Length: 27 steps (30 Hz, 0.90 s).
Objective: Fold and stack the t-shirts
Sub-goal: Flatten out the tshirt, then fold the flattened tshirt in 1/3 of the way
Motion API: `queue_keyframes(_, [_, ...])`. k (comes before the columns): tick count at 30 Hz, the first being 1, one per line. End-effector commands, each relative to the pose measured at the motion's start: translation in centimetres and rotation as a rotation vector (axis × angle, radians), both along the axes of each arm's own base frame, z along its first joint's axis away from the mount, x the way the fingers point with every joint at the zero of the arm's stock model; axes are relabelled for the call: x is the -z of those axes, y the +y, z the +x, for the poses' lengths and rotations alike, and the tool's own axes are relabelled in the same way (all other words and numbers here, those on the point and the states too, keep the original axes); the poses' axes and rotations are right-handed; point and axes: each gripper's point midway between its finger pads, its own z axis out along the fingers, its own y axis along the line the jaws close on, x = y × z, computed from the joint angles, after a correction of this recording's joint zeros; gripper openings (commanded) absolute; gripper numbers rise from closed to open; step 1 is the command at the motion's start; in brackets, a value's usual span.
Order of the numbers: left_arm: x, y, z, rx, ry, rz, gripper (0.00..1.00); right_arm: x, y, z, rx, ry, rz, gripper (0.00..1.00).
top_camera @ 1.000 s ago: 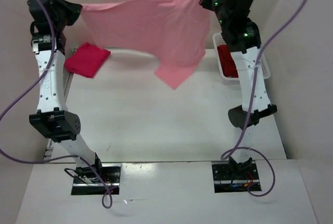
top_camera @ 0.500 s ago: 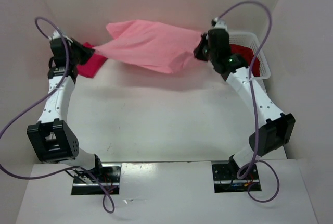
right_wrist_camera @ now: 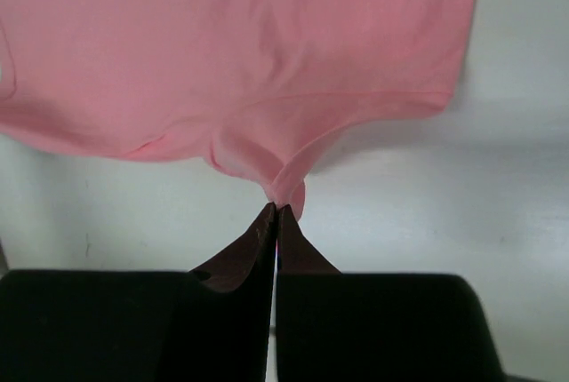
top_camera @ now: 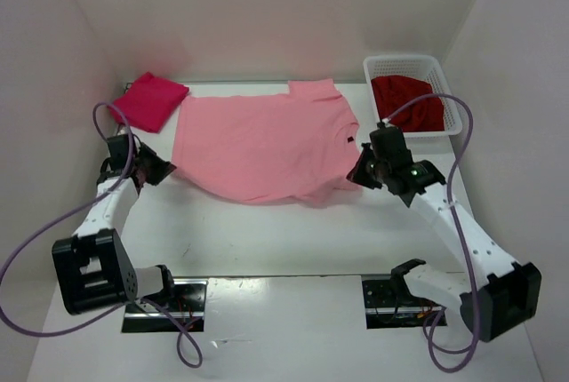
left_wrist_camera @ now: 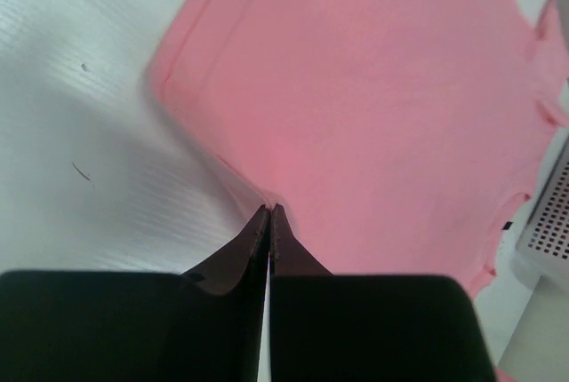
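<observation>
Three soft cloth shirts are counted. The light pink t-shirt (top_camera: 262,147) is spread almost flat on the smooth white bench (top_camera: 267,231), its near hem rippled. Left of it the crimson-magenta t-shirt (top_camera: 151,100) is folded into a rectangle. Right of it the dark red t-shirt (top_camera: 407,102) is bunched in one white lattice basket (top_camera: 400,61), partly hidden by the purple cable. The left end effector (top_camera: 163,171) is clamped on the pink shirt's left edge, and the right end effector (top_camera: 357,171) is pinched on a puckered fold at its right edge.
</observation>
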Motion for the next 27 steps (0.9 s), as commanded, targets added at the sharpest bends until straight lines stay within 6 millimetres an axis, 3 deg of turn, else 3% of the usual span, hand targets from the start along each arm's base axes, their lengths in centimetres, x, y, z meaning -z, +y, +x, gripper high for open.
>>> queue_keyframes(1, [-2.7, 0.1, -1.0, 0.035, -0.075, 0.073, 0.02, 1.1, 0.2, -4.7, -0.008, 0.129, 0.089, 0.00])
queue_keyframes(7, [-2.0, -1.6, -4.9, 0.083, 0.000, 0.035, 0.02, 0.6, 0.2, -10.5, -0.022, 0.204, 0.204, 0.00])
queue_keyframes(10, [-2.1, -2.0, -4.9, 0.102, -0.005, 0.017, 0.02, -0.9, -0.3, -10.6, -0.011, 0.153, 0.204, 0.00])
queue_keyframes(12, [-1.5, -2.0, -4.5, 0.095, 0.010, 0.005, 0.02, -0.5, -0.2, -9.1, 0.003, 0.165, 0.169, 0.00])
queue_keyframes(16, [-0.8, -1.1, -4.3, 0.054, 0.034, 0.030, 0.02, -1.1, 0.6, -3.4, 0.018, 0.058, 0.138, 0.00])
queue_keyframes(18, [-0.9, -0.6, -3.8, 0.039, 0.028, 0.048, 0.02, 0.6, 0.3, -0.9, 0.028, 0.080, 0.081, 0.00])
queue_keyframes(22, [0.2, -0.2, -3.2, 0.002, 0.037, 0.037, 0.02, 1.3, -0.8, 4.5, 0.078, 0.047, 0.053, 0.00])
queue_keyframes(26, [0.3, 0.5, -2.4, -0.040, 0.034, 0.044, 0.02, 0.7, -2.0, 8.6, 0.098, 0.003, -0.010, 0.00])
queue_keyframes(27, [0.2, 0.6, -2.0, -0.040, 0.034, 0.044, 0.02, -0.3, -2.3, 9.7, 0.105, -0.022, -0.011, 0.00])
